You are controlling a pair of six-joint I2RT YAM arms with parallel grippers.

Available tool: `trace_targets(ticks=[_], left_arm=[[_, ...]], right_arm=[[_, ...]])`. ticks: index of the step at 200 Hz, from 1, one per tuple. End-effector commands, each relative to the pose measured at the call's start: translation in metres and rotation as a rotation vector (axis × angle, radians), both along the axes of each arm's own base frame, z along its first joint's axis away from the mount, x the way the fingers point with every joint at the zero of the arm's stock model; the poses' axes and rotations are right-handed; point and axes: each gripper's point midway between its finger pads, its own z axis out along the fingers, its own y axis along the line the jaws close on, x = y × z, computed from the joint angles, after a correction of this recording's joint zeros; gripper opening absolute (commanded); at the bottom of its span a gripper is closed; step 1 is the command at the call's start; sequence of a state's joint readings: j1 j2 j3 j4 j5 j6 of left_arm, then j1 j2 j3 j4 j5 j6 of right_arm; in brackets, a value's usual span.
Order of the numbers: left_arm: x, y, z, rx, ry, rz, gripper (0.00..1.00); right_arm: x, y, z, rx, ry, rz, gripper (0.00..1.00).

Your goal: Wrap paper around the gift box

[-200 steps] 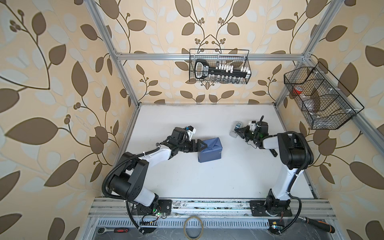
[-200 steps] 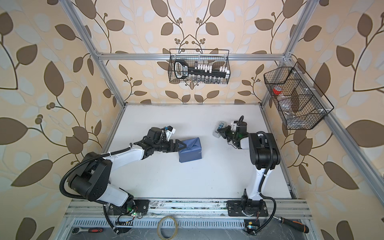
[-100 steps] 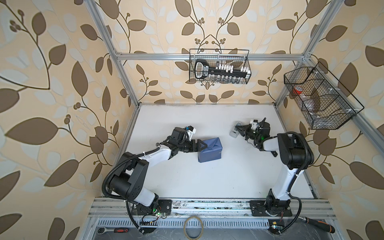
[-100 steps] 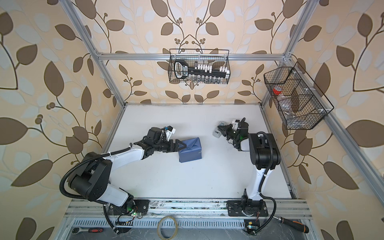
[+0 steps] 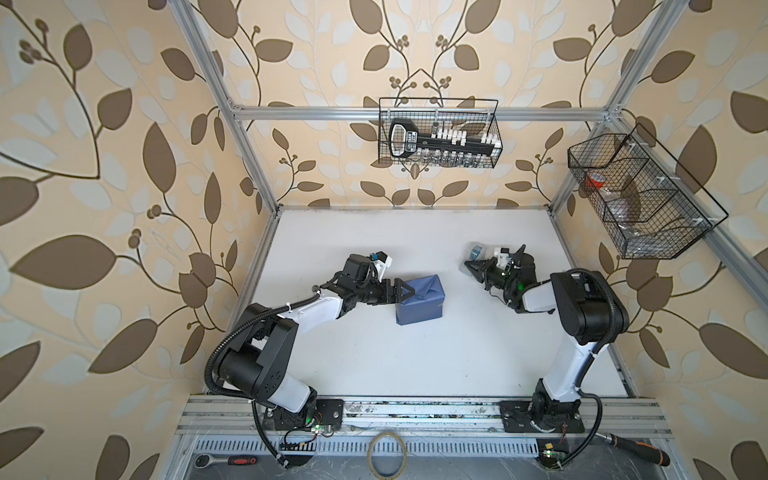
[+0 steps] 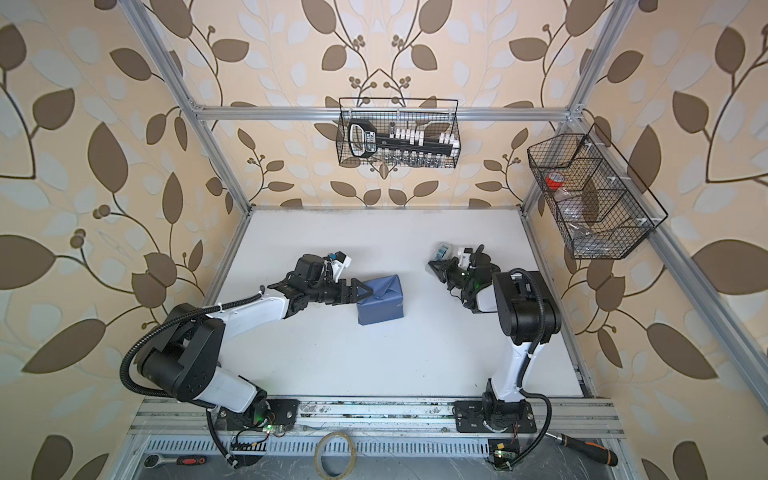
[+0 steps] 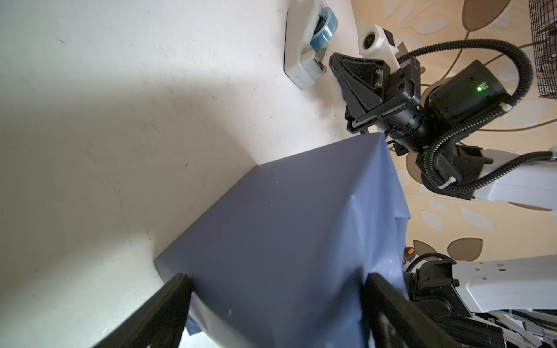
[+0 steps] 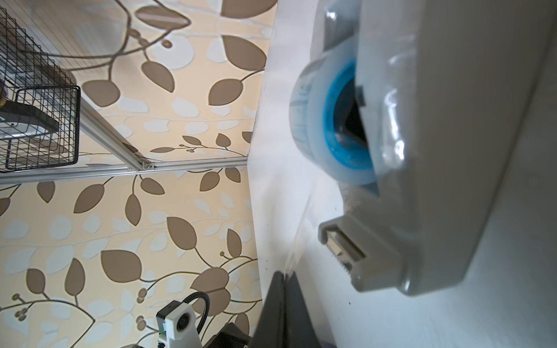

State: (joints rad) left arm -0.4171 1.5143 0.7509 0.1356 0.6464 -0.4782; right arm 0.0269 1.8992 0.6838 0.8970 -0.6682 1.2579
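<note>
1. Currently the left gripper (image 5: pixel 406 291) has its jaws spread wide. Its tips are at the left end of the wrapped parcel, and whether they press on it cannot be told.
2. In the left wrist view, the two black fingers (image 7: pixel 168 304) frame that end face, one on the side toward the table (image 5: pixel 415 357) and one toward the parcel's top.
3. The gift box (image 5: pixel 420 301) sits on the table a little left of the middle. It is covered all over by the paper (image 7: pixel 286 241), slate-blue face outward, with a triangular fold showing on top in both top views.
4. The right gripper (image 5: pixel 468 265) has its jaws pressed together. Its tips lie just beside the cutter end of the tape dispenser (image 5: pixel 477 250), toward the far right of the table.
5. In the right wrist view, a pale see-through strip seems to run from the dispenser to those tips. It is too hazy to say whether it is clamped.
6. The grippers are well apart, with the parcel nearer the left one.
7. A wire basket (image 5: pixel 440 133) hangs on the back wall.
</note>
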Motion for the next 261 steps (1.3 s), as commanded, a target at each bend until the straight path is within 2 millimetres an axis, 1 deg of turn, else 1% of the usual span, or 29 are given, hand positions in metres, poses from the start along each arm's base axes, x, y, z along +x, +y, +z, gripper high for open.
trace_targets(ticks=[1, 49, 97, 140, 155, 173, 203, 232, 261], left_arm=[[-0.010, 0.017, -0.040, 0.125, 0.097, 0.030, 0.90], [-0.009, 0.016, -0.041, 0.126, 0.098, 0.030, 0.90], [-0.010, 0.017, -0.043, 0.127, 0.100, 0.029, 0.90], [-0.009, 0.016, -0.043, 0.127, 0.096, 0.029, 0.91], [-0.009, 0.016, -0.043, 0.128, 0.095, 0.028, 0.91], [-0.009, 0.017, -0.043, 0.129, 0.097, 0.029, 0.90], [-0.009, 0.017, -0.043, 0.128, 0.097, 0.029, 0.91], [-0.009, 0.016, -0.044, 0.128, 0.096, 0.029, 0.91], [-0.008, 0.016, -0.043, 0.127, 0.094, 0.027, 0.90]], right_arm=[[-0.011, 0.015, 0.010, 0.012, -0.042, 0.048, 0.00], [-0.022, 0.016, -0.008, -0.013, -0.009, 0.034, 0.00], [-0.024, 0.011, -0.037, -0.050, 0.053, 0.009, 0.00], [-0.027, -0.005, -0.063, -0.142, 0.124, -0.037, 0.00], [-0.027, -0.008, -0.068, -0.165, 0.139, -0.045, 0.00], [-0.032, -0.016, -0.078, -0.206, 0.181, -0.069, 0.00], [-0.036, -0.024, -0.082, -0.244, 0.204, -0.088, 0.00], [-0.035, -0.027, -0.078, -0.266, 0.202, -0.080, 0.00], [-0.037, -0.029, -0.082, -0.311, 0.228, -0.057, 0.00]])
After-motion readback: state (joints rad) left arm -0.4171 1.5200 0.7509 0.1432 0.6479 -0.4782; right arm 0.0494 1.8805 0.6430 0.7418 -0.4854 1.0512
